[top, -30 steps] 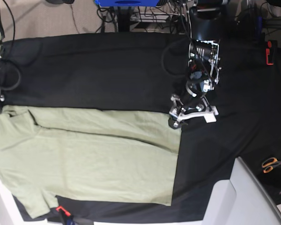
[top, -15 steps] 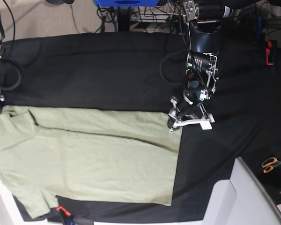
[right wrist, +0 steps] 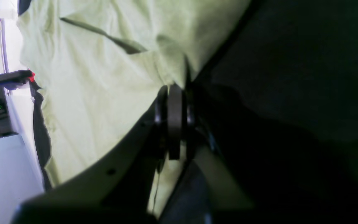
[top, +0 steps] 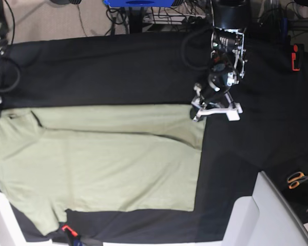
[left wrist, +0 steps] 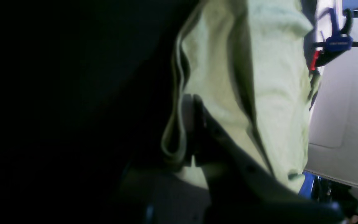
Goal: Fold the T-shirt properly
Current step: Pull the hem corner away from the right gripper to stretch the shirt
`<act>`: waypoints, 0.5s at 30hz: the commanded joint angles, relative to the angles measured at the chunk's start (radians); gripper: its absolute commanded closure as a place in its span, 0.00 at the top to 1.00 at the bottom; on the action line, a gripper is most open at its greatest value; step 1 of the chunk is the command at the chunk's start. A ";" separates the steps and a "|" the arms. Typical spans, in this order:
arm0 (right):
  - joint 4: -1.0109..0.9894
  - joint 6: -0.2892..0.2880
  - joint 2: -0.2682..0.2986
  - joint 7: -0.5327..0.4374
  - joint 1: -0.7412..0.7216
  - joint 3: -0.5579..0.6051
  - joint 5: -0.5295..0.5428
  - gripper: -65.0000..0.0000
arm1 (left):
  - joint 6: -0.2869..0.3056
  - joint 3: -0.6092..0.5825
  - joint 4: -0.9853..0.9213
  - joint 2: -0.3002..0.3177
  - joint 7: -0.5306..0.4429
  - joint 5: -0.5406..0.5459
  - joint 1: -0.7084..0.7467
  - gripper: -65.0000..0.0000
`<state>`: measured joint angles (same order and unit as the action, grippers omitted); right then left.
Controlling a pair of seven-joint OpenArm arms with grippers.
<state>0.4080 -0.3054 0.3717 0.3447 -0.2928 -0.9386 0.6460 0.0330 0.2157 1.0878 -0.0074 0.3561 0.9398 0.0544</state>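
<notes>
**Holding the shirt at two corners**

Spread flat on the black table cloth point(top: 118, 72), the T-shirt point(top: 108, 164) is seen on the left and near side of the table. Its far right corner is pinched tight by the left gripper point(top: 197, 117). Its far left corner is pinched tight by the right gripper point(right wrist: 174, 93). Orange scissors point(top: 297, 179) are seen far off to the right.

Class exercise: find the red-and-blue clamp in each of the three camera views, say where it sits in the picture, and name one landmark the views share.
Base view: clamp at the bottom edge, left of centre, below the T-shirt.
Left wrist view: clamp top right, just past the T-shirt.
Right wrist view: clamp at the left edge, beside the T-shirt.
Shared landmark: the T-shirt.
</notes>
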 commanded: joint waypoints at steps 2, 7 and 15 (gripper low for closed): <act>0.095 0.005 -0.003 0.023 0.020 -0.004 0.007 0.00 | -0.025 0.011 0.022 0.019 -0.010 -0.008 0.023 0.00; 0.288 0.007 -0.070 0.089 0.096 -0.015 0.007 0.00 | -0.025 0.011 0.121 0.030 -0.010 -0.008 0.083 0.00; 0.467 0.008 -0.158 0.247 0.159 -0.147 0.004 0.00 | -0.025 0.012 0.199 0.071 -0.010 -0.009 0.166 0.00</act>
<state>0.8551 -0.2905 0.1905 0.6159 -0.1211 -1.0824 0.6353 0.0044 0.2234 1.2686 0.0551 0.3641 0.9264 0.2245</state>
